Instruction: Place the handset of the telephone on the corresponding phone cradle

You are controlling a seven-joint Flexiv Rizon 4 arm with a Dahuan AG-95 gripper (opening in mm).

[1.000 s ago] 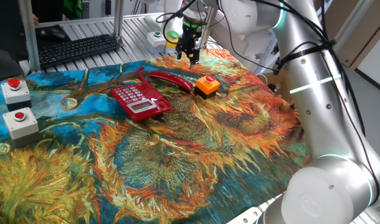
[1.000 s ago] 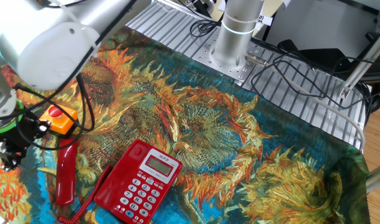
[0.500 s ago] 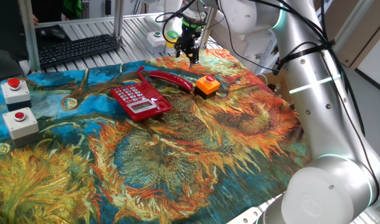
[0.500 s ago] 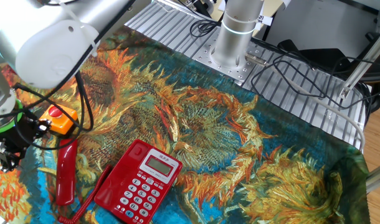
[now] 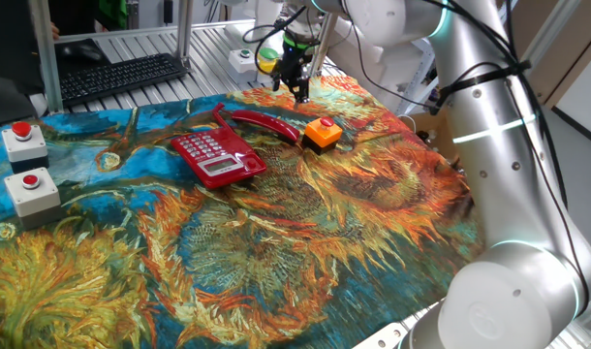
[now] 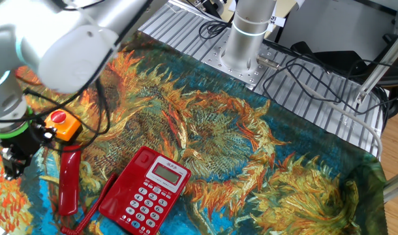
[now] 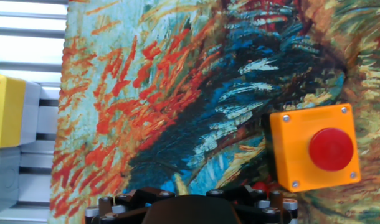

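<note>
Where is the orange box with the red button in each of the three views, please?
One fixed view: the orange box lies upper centre, right of the handset.
The other fixed view: it is at the left edge, above the handset's upper end.
Hand view: it fills the right side, lower half.
Shared landmark: the sunflower-painting cloth under the box shows in all three views.

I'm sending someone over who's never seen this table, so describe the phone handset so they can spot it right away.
On the sunflower-painting cloth, find the red telephone with pale grey keys. The handset lies on the cloth just behind it, off the cradle, beside the orange button box. It is the only slim, glossy red curved bar, with a thin cord.
</note>
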